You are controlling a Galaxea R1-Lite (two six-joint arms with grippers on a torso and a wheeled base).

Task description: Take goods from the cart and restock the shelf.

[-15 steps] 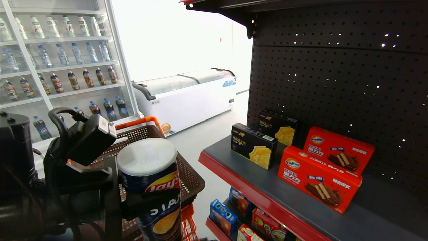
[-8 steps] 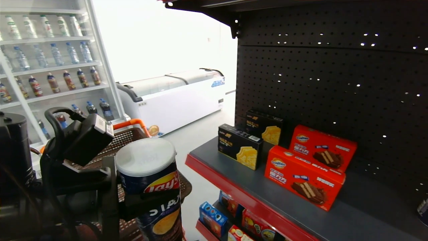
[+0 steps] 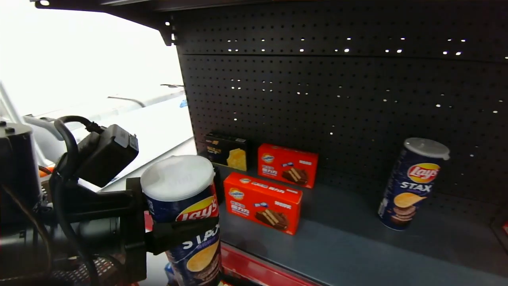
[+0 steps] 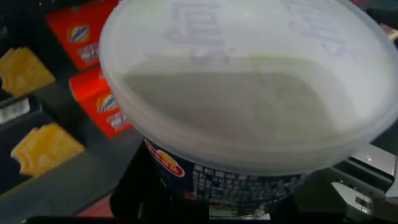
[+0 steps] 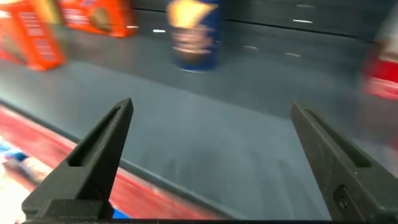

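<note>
Swung round to face the shelf [image 3: 337, 246] head-on, clenching the upright chip can [image 3: 179, 204] in the left gripper [image 3: 178, 235] just off the red front edge, holding the right gripper [image 5: 211, 109] spread and empty over bare shelf, probably ready to set down near the standing can [image 3: 410, 184]

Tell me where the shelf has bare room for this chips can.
Bare shelf deck lies between the front red box and the standing chips can, out to the front edge. The left end is crowded with boxes.
</note>
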